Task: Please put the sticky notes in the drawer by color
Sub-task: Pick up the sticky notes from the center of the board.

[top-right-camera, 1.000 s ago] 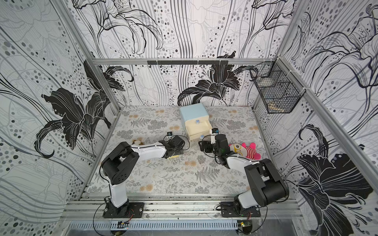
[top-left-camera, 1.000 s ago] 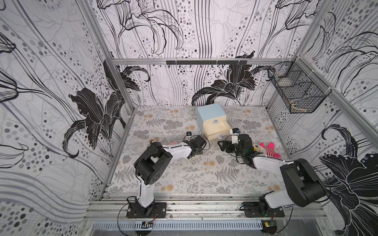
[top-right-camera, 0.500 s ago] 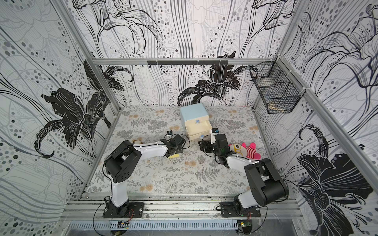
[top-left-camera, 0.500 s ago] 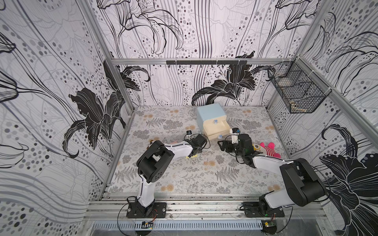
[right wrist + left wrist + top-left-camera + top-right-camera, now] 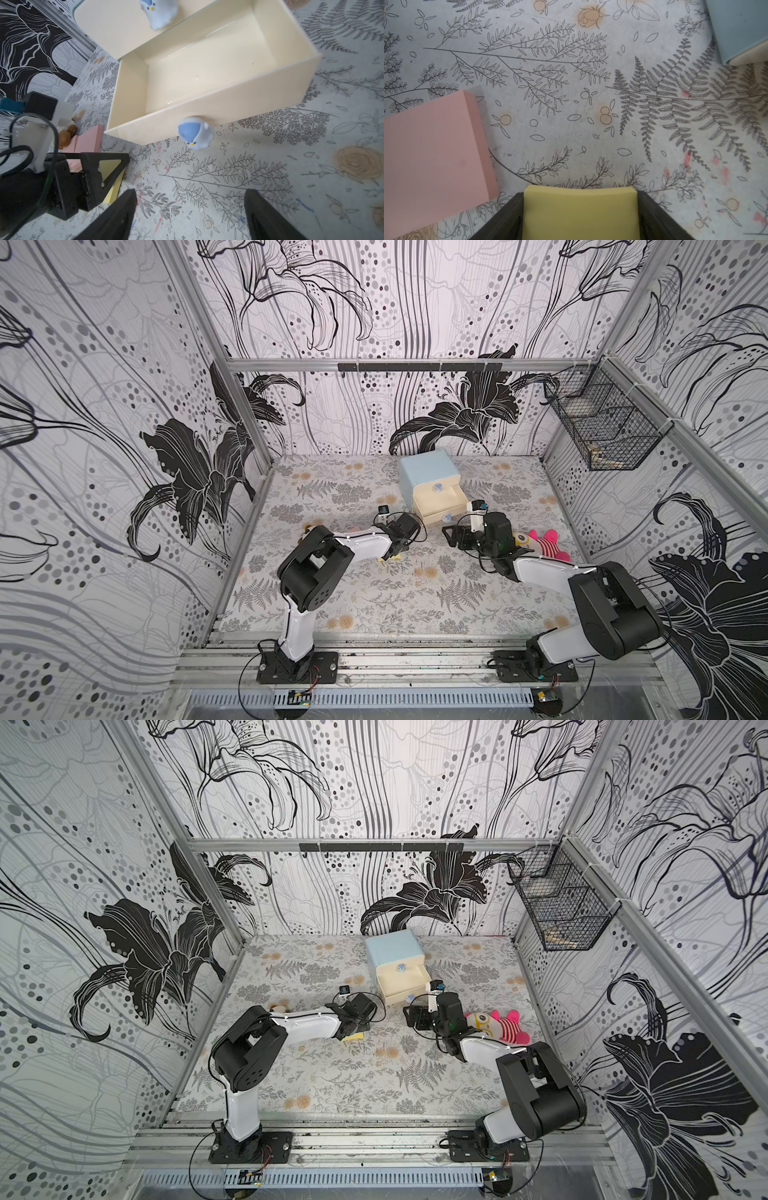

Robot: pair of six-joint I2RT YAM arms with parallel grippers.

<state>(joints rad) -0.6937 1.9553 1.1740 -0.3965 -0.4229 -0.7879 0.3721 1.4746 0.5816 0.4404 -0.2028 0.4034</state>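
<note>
Two sticky-note pads showed in the left wrist view. Nearest lay the pastel yellow square paper pad (image 5: 579, 216), flat on the floral-print counter (image 5: 571, 124). The left fingers (image 5: 508, 218) stood one on each of its opposite side edges, both touching. Its far edge was slightly bowed, so this was judged a clamp on the pad. Whether it had left the counter could not be told.

Just beside it, not touching, lay a pink square paper pad (image 5: 431, 158). No green pad was seen.

Farther back, the right fingers (image 5: 116, 216) were spread wide with nothing between them, over bare counter short of the pulled-out cream lower drawer (image 5: 228, 104). That drawer looked empty. It belonged to the light blue cube-shaped mini chest (image 5: 428, 472).

Key relation: from the yellow pad, the open drawer lay farther back and toward the robot's right. The pad was square, so there was no long axis to line up. The left arm had the pad, while the right arm was nearer the drawer.

Judgement: the carry needs a lift over the drawer's front wall, passing close to the right fingers.
</note>
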